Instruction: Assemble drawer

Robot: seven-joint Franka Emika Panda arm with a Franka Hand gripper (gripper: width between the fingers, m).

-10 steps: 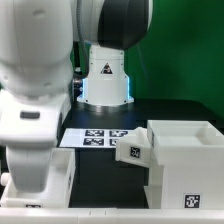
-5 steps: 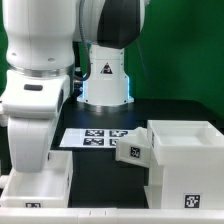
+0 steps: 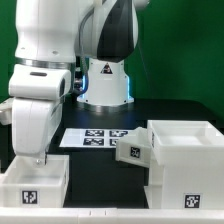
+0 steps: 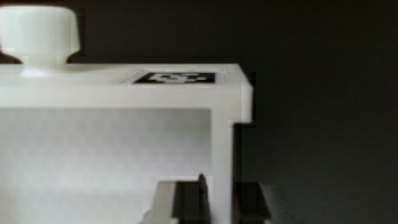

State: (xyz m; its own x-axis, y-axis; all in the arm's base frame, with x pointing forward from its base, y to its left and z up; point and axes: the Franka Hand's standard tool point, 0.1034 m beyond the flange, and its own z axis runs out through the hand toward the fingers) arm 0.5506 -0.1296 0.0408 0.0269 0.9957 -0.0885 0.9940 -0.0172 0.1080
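A white open-top drawer tray [image 3: 35, 182] with a tag on its front sits at the exterior view's lower left. My gripper [image 3: 38, 158] reaches down onto its rim from above. In the wrist view the tray [image 4: 107, 130] fills the lower left of the frame, with a round white knob [image 4: 39, 40] and a tag [image 4: 178, 76]. My gripper [image 4: 210, 205] has its dark fingers [image 4: 178, 205] close together, straddling the tray's side wall. The white cube casing [image 3: 185, 165] stands at the right. A second tagged tray [image 3: 133, 150] sticks out of its left side.
The marker board [image 3: 95, 137] lies flat on the dark table between the arm's base [image 3: 105, 80] and the casing. A green backdrop stands behind. The table's white front edge runs just under the tray.
The arm has turned, uncovering more of the left tray. The tray's front tag sits a little higher in the picture than before. The casing and its tray have not moved.
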